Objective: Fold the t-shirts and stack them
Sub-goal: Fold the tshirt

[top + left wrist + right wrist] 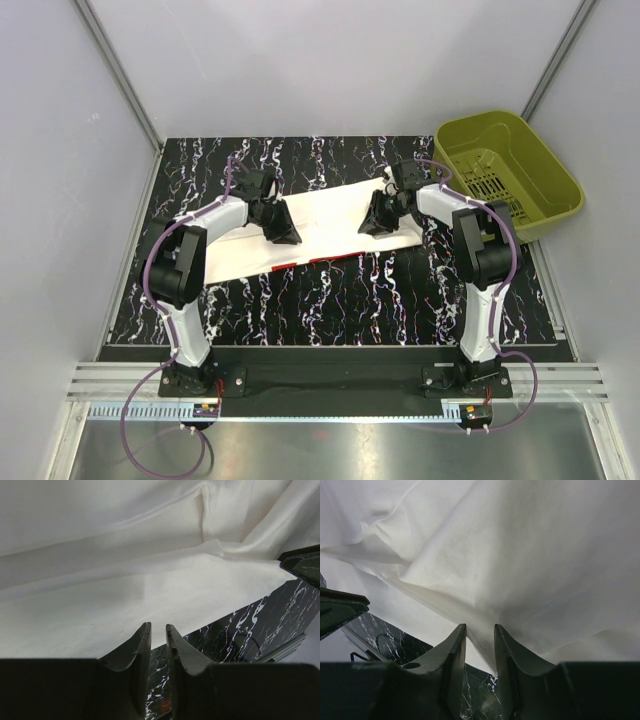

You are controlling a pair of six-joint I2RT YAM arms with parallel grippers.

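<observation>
The off-white t-shirt (330, 222) lies as a long folded band slanting across the black marbled table (330, 300), with a thin red strip of its print showing along the near edge. My left gripper (284, 236) is down on the band's left part. In the left wrist view its jaws (158, 626) stand narrow, with nothing between their tips. My right gripper (377, 224) is on the band's right part. In the right wrist view it (480, 626) is partly open, with the t-shirt (520, 555) lying below the fingers.
An olive-green plastic basket (545, 165) stands at the table's back right corner, on the marbled surface. Grey walls close in the back and both sides. The arm bases (330, 380) sit on the rail at the near edge.
</observation>
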